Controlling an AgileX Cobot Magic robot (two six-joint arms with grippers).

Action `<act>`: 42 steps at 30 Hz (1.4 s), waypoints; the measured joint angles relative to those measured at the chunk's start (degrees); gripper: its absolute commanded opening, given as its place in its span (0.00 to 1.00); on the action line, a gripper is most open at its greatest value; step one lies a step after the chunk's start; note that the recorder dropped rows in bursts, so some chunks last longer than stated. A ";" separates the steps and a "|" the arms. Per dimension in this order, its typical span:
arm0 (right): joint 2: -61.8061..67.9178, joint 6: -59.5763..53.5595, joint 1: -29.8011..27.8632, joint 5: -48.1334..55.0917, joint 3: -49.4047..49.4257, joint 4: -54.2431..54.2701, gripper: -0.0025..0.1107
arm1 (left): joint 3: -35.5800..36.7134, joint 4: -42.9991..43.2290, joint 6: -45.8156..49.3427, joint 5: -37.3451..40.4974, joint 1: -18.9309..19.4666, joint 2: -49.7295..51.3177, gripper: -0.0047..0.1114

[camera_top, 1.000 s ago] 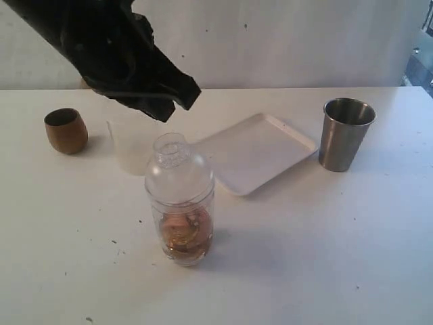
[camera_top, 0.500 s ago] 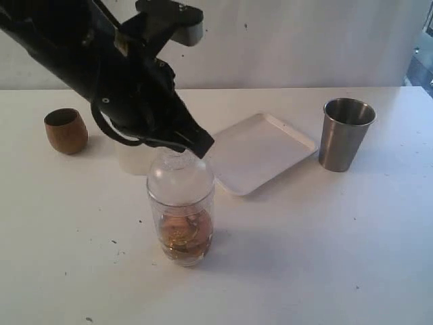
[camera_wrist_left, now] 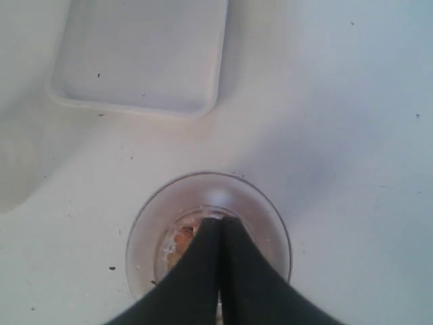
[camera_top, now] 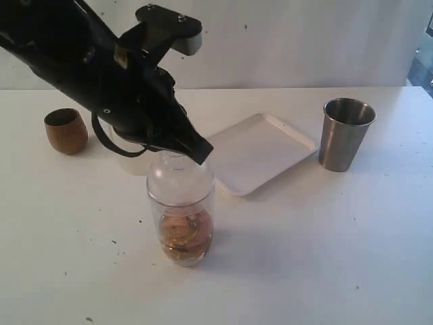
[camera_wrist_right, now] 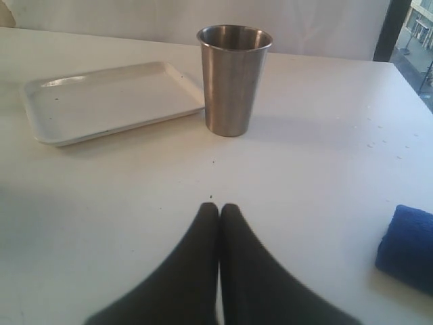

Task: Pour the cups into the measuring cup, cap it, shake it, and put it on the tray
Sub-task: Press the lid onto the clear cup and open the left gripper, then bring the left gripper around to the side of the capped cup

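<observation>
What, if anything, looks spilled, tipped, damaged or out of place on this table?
Nothing stands out. The measuring cup stands upright, lid on, its brown contents inside. The wooden cup and tumbler are upright, the tray lies flat. Only a few dark specks dot the table.

Wooden cup (camera_top: 65,131), steel tumbler (camera_top: 345,135), measuring cup (camera_top: 180,223), tray (camera_top: 257,152), one each

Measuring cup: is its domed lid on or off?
On. The clear domed lid sits on the measuring cup, above brownish contents; the left gripper hides its neck.
</observation>
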 measured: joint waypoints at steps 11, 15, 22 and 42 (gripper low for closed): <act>0.00 0.00 0.00 0.00 0.00 -0.10 0.02 | -2.82 0.00 0.18 -0.36 0.00 -7.94 0.94; 0.00 0.00 0.00 0.00 0.00 -0.10 0.02 | -2.46 -0.27 -0.57 1.90 0.00 -10.95 0.94; 0.00 0.00 0.00 0.00 0.00 -0.10 0.02 | 14.22 -9.85 2.92 -18.88 -0.12 -20.70 0.94; 0.00 0.00 0.00 0.00 0.00 -0.10 0.02 | 66.10 5.44 -11.42 -79.26 -0.12 -25.69 0.94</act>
